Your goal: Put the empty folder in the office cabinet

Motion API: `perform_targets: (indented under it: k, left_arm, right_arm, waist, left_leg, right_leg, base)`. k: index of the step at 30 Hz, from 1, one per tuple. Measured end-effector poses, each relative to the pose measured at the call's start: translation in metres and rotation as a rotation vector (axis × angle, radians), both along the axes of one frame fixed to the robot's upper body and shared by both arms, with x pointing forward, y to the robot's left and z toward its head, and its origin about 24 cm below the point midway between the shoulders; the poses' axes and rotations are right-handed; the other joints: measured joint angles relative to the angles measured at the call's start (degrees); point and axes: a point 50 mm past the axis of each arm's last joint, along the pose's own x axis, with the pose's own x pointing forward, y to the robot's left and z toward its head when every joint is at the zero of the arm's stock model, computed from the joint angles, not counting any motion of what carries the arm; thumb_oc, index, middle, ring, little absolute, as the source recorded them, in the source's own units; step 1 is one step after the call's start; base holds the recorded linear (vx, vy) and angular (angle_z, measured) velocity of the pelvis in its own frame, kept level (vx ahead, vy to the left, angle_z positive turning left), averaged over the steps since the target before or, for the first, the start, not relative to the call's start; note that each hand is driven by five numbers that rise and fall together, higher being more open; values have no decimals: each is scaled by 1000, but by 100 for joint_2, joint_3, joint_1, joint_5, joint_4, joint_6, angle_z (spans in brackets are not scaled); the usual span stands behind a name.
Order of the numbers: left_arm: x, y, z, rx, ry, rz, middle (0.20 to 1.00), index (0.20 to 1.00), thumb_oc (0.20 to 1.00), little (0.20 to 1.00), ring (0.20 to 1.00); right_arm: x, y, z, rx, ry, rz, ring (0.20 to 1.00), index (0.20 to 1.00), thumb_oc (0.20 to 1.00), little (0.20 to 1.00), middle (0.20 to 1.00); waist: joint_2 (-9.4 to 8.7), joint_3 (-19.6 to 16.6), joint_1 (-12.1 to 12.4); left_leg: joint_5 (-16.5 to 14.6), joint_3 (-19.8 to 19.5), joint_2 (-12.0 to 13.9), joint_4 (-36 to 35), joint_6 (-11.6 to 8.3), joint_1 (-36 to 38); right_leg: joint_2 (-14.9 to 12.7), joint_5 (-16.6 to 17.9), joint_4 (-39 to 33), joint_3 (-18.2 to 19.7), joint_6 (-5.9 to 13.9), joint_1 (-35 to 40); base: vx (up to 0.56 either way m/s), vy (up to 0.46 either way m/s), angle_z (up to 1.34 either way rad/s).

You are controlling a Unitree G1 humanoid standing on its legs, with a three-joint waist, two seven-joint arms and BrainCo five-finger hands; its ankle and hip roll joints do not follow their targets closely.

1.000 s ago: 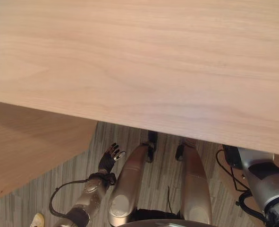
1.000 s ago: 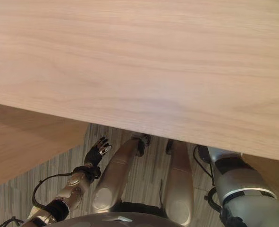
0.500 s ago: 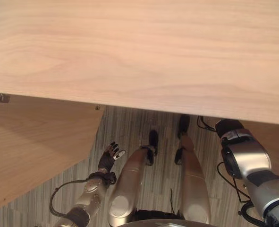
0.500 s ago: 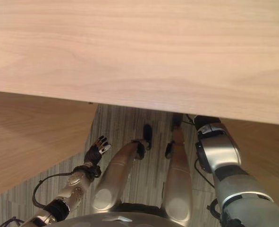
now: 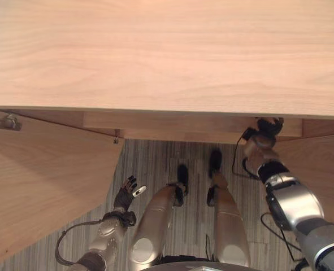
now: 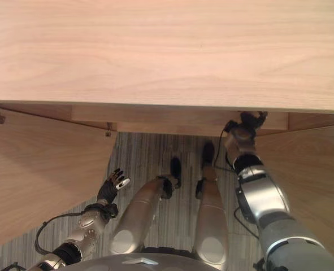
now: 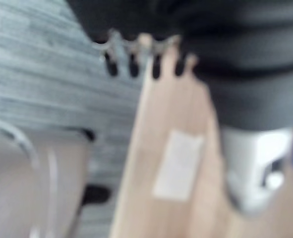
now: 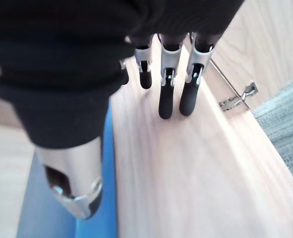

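Right hand (image 8: 166, 74) reaches under the cabinet (image 5: 167, 51) top's front edge, fingers straight over a wooden panel; its wrist view alone shows what is probably the blue folder (image 8: 62, 218) beside it. Left hand (image 5: 125, 195) hangs relaxed.

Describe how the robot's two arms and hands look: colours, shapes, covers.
Both arms are silver-grey rounded segments with dark bands at the joints. The left hand wears a dark ribbed cover with short dark-tipped fingers. The right hand has the same dark ribbed cover, silver fingers ending in rounded black tips, and a silver thumb.
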Motion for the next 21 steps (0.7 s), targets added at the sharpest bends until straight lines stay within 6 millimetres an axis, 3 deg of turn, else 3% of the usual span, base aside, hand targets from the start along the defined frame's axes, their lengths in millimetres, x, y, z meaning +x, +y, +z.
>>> perform_targets:
  k: [1,3,4,5,6,7,8,11,12,13,14,16,17,18,19,20,21]
  left_arm:
    - [-3,3,-2,2,-3,14,1000,1000,1000,1000,1000]
    - [-3,3,-2,2,-3,14,1000,1000,1000,1000,1000]
    - [-3,5,0,-9,-18,46,1000,1000,1000,1000,1000]
    - [-3,5,0,-9,-18,46,1000,1000,1000,1000,1000]
    - [-2,9,0,17,-23,18,1000,1000,1000,1000,1000]
    - [-2,9,0,17,-23,18,1000,1000,1000,1000,1000]
    - [-4,19,1,0,-34,76,1000,1000,1000,1000,1000]
    - [-4,19,1,0,-34,76,1000,1000,1000,1000,1000]
    - [-28,48,-5,33,-9,179,1000,1000,1000,1000,1000]
    - [-28,48,-5,33,-9,179,1000,1000,1000,1000,1000]
    - [-48,54,-15,39,51,215,1000,1000,1000,1000,1000]
    - [-48,54,-15,39,51,215,1000,1000,1000,1000,1000]
    - [-76,45,-30,33,137,197,1000,1000,1000,1000,1000]
    - [-76,45,-30,33,137,197,1000,1000,1000,1000,1000]
    - [-103,49,-39,23,199,275,1000,1000,1000,1000,1000]
    - [-103,49,-39,23,199,275,1000,1000,1000,1000,1000]
    - [-122,57,-46,56,262,292,1000,1000,1000,1000,1000]
  right_arm:
    - [-12,8,-21,-61,50,89,1000,1000,1000,1000,1000]
    - [-12,8,-21,-61,50,89,1000,1000,1000,1000,1000]
    - [-15,10,-26,-78,61,133,1000,1000,1000,1000,1000]
    - [-15,10,-26,-78,61,133,1000,1000,1000,1000,1000]
    - [-26,11,-31,-241,46,324,1000,1000,1000,1000,1000]
    - [-26,11,-31,-241,46,324,1000,1000,1000,1000,1000]
    - [-69,28,-50,-336,39,615,1000,1000,1000,1000,1000]
    - [-69,28,-50,-336,39,615,1000,1000,1000,1000,1000]
    - [-170,48,-112,-167,210,768,1000,1000,1000,1000,1000]
    - [-170,48,-112,-167,210,768,1000,1000,1000,1000,1000]
    - [-245,32,-146,-65,419,684,1000,1000,1000,1000,1000]
    - [-245,32,-146,-65,419,684,1000,1000,1000,1000,1000]
    - [-287,23,-155,23,494,584,1000,1000,1000,1000,1000]
    - [-287,23,-155,23,494,584,1000,1000,1000,1000,1000]
    - [-315,25,-158,47,532,560,1000,1000,1000,1000,1000]
    - [-315,25,-158,47,532,560,1000,1000,1000,1000,1000]
    - [-320,21,-162,-51,546,587,1000,1000,1000,1000,1000]
  waist:
    - [-64,-170,-30]
    - [-64,-170,-30]
    - [-74,-193,-4]
    - [-74,-193,-4]
    - [-315,-167,-31]
    - [-315,-167,-31]
    - [-472,-101,-115]
    - [-472,-101,-115]
    - [-925,-375,-178]
    - [-925,-375,-178]
    - [-1065,-523,-327]
    - [-1065,-523,-327]
    - [-1066,-641,-398]
    - [-1066,-641,-398]
    - [-1127,-873,-472]
    - [-1127,-873,-472]
    - [-1011,-1317,-617]
  left_leg:
    - [-57,61,-3,-97,15,36]
    - [-57,61,-3,-97,15,36]
    - [54,135,47,-369,-31,98]
    - [54,135,47,-369,-31,98]
    - [-54,36,-119,81,-372,55]
    - [-54,36,-119,81,-372,55]
    - [-261,-293,-195,37,150,617]
    - [-261,-293,-195,37,150,617]
    - [-144,-213,-156,-524,99,1405]
    - [-144,-213,-156,-524,99,1405]
    - [69,-209,-115,-1279,-98,1814]
    - [69,-209,-115,-1279,-98,1814]
    - [163,4,12,-2147,-416,2340]
    - [163,4,12,-2147,-416,2340]
    - [188,337,306,-1701,74,2480]
    - [188,337,306,-1701,74,2480]
    - [449,526,485,-2687,-256,2813]
  right_leg:
    - [-43,-78,-138,-12,95,80]
    - [-43,-78,-138,-12,95,80]
    - [-11,-318,64,-82,1,-8]
    - [-11,-318,64,-82,1,-8]
    - [-246,225,-15,-178,172,210]
    - [-246,225,-15,-178,172,210]
    - [-212,332,-276,-160,303,732]
    - [-212,332,-276,-160,303,732]
    - [-85,-30,-505,-209,488,1443]
    - [-85,-30,-505,-209,488,1443]
    - [12,-179,-640,-514,583,1911]
    - [12,-179,-640,-514,583,1911]
    - [81,-170,-913,-756,664,2368]
    - [81,-170,-913,-756,664,2368]
    - [-178,-424,-506,-919,1249,2596]
    - [-178,-424,-506,-919,1249,2596]
    - [-122,-480,53,-1310,1302,2444]
  base:
    - [0,0,-10]
    - [-93,84,-15]
    - [-185,167,-19]
    - [-273,251,-15]
    - [-87,84,4]
    - [-136,143,-8]
    - [-49,60,-12]
    - [-13,36,-18]
    - [10,48,-43]
    - [37,93,-73]
    - [28,45,-30]
    - [5,50,-46]
    - [-18,55,-61]
    - [-68,77,-121]
    - [-50,23,-60]
    - [-153,18,-128]
    - [-103,-5,-68]
